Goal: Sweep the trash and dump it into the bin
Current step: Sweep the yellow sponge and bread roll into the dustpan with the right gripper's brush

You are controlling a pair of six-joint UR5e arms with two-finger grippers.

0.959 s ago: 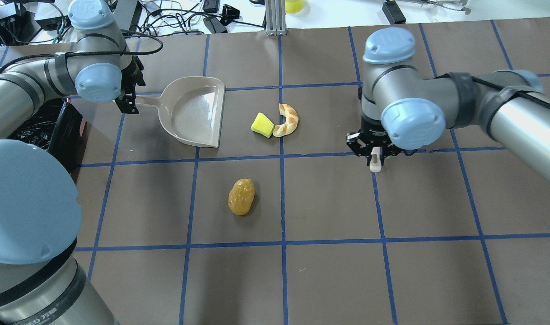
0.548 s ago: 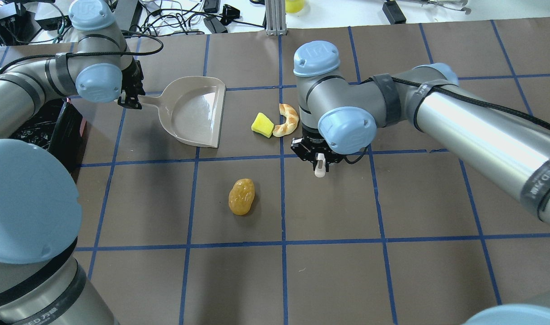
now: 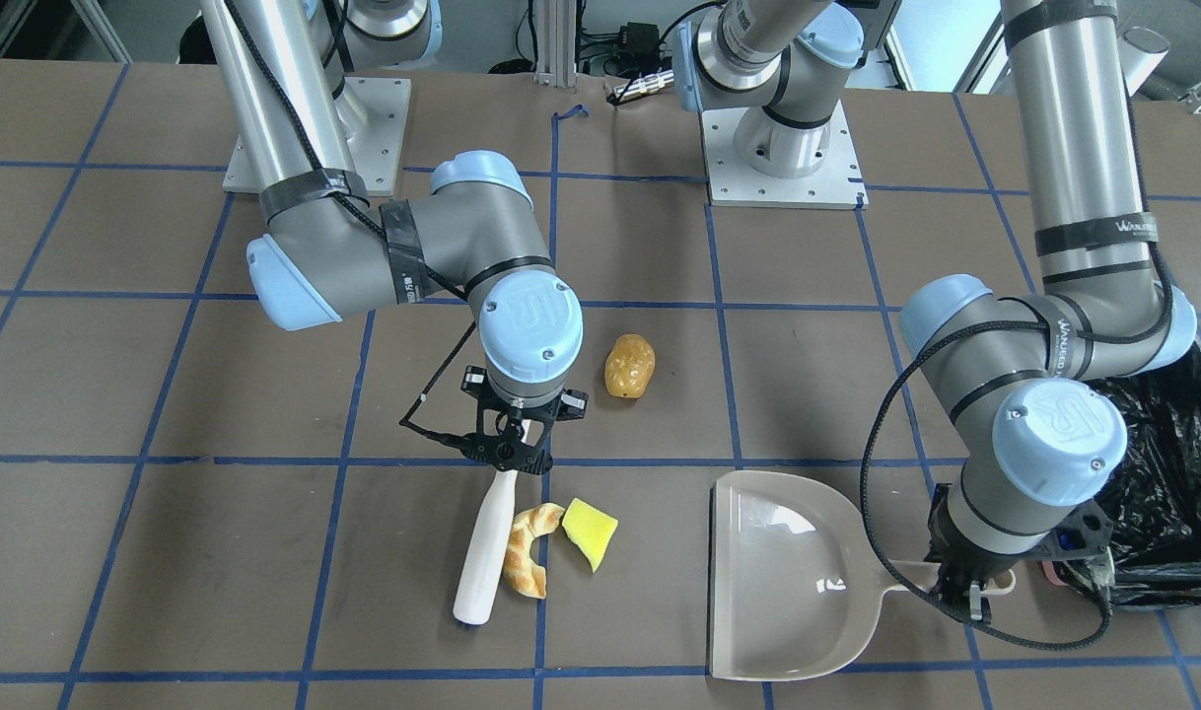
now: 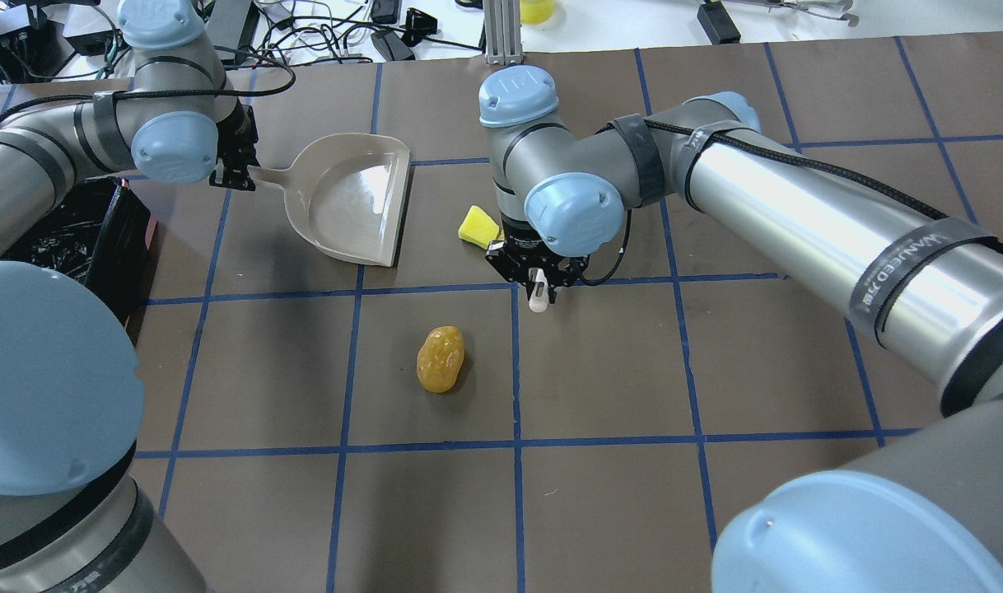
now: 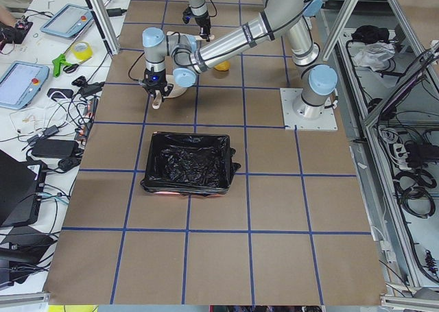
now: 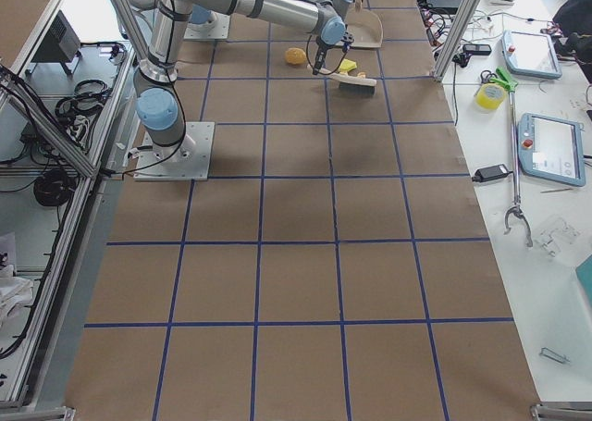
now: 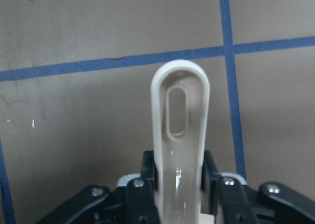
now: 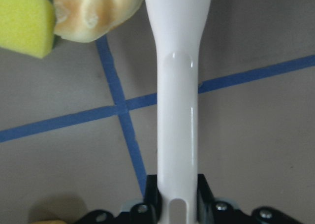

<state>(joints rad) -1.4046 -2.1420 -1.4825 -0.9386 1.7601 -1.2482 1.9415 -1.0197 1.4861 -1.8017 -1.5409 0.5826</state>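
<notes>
My right gripper (image 3: 510,456) is shut on the handle of the white hand brush (image 3: 486,547), which lies on the table against the tan croissant piece (image 3: 525,548). The yellow-green sponge wedge (image 3: 591,532) sits just beyond the croissant, toward the beige dustpan (image 3: 788,572). In the overhead view my right arm hides the croissant; the sponge (image 4: 477,226) shows partly. The golden-brown lump (image 4: 440,358) lies apart, nearer the robot. My left gripper (image 4: 235,175) is shut on the dustpan's handle (image 7: 179,130). The bin (image 3: 1167,483), lined with black plastic, stands beside my left arm.
The dustpan's open mouth (image 4: 398,206) faces the sponge across a short gap. The table is brown with blue tape lines (image 4: 436,288). Cables and devices lie beyond the far edge (image 4: 345,33). The bin also shows in the exterior left view (image 5: 188,162).
My right arm has swung left across the table with the brush, up to the croissant and sponge, and now covers the croissant from overhead. My left gripper has closed on the dustpan's handle.
</notes>
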